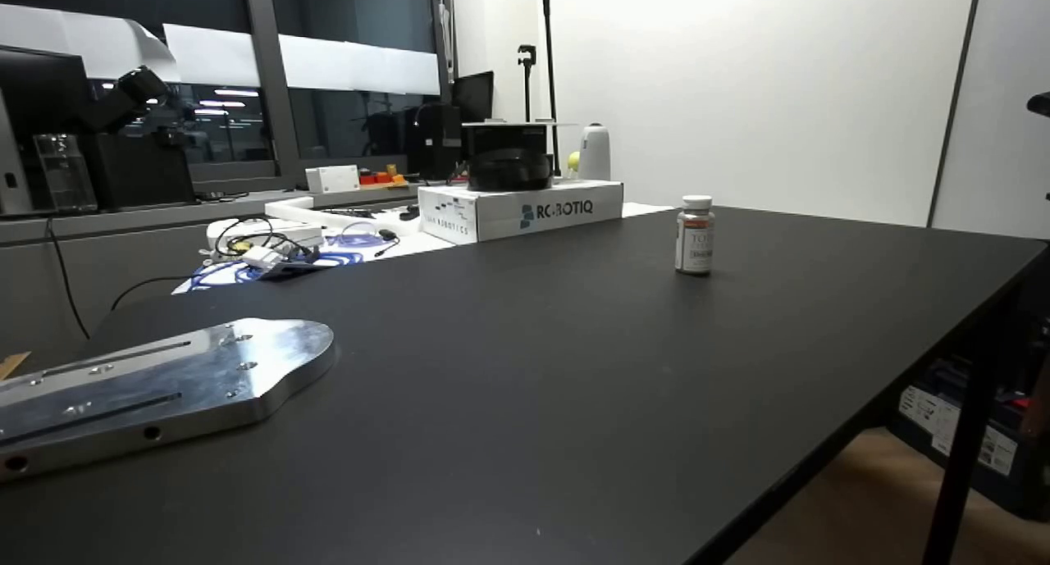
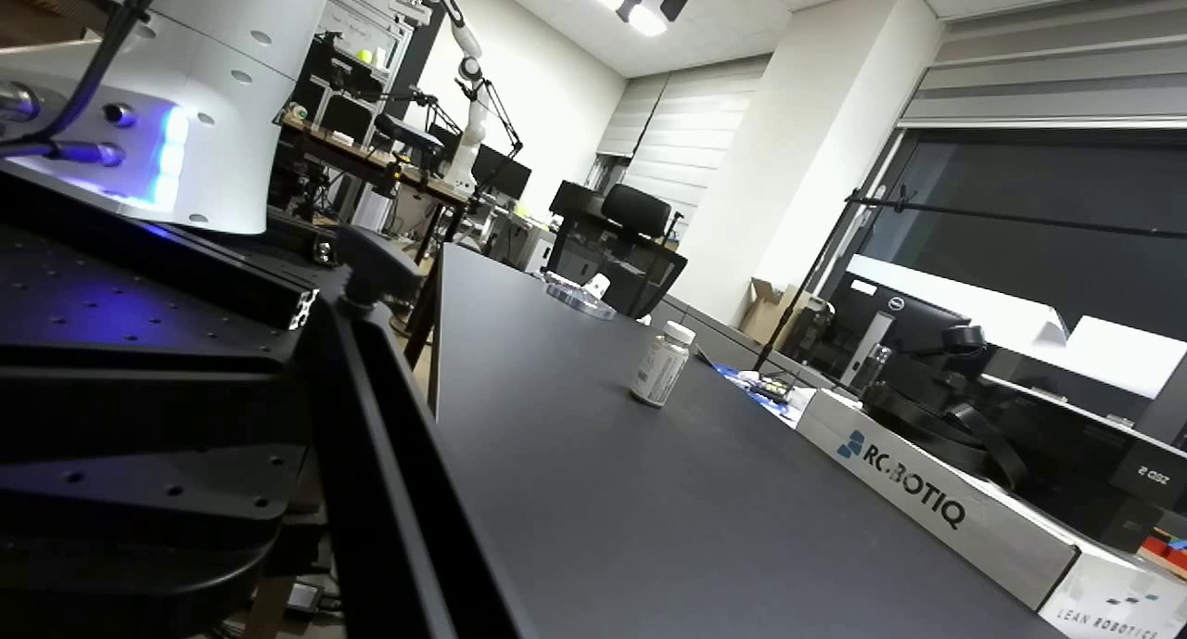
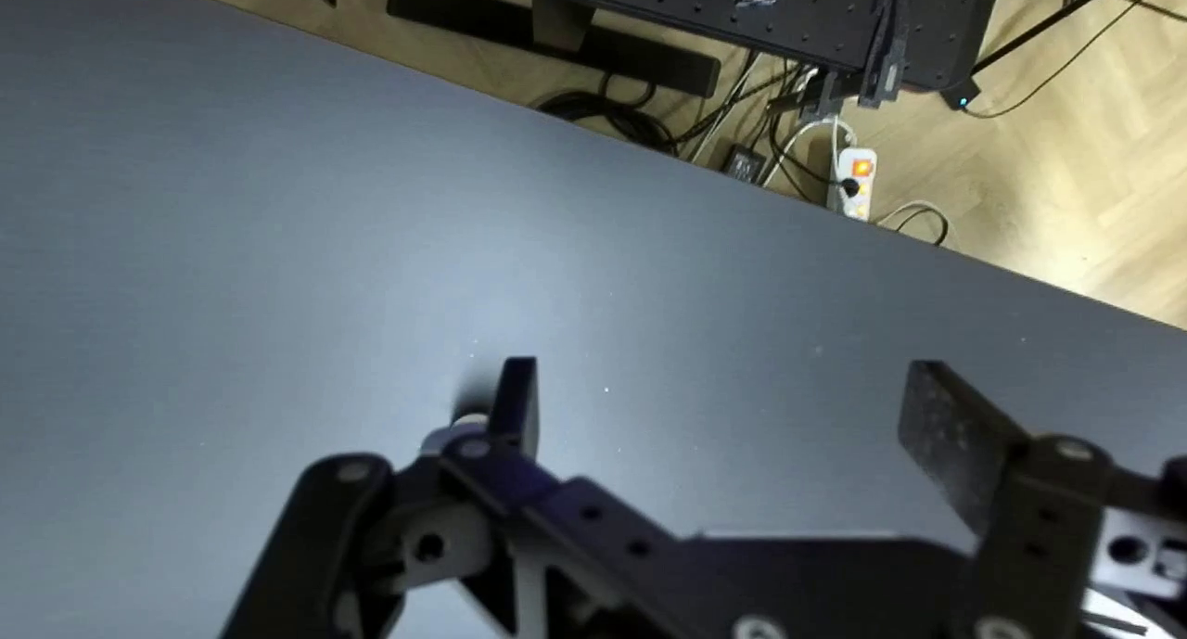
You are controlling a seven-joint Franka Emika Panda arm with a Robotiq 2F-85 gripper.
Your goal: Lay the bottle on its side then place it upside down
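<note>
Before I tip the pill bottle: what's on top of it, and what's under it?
In both exterior views, a white cap tops the pill bottle, which stands upright on the black tabletop. The patch directly under its base is covered by the bottle and can't be seen.

1 bottle (image 1: 696,237) + 1 metal plate (image 1: 213,368) are resting on the table (image 1: 525,401) | 1 gripper (image 3: 726,398) is hanging above | 1 ROBOTIQ box (image 1: 550,215) is lying beside

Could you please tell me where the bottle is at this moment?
In an exterior view, the bottle stands upright on the table, right of the picture's middle, with the Robotiq box to its left and farther back.
</note>
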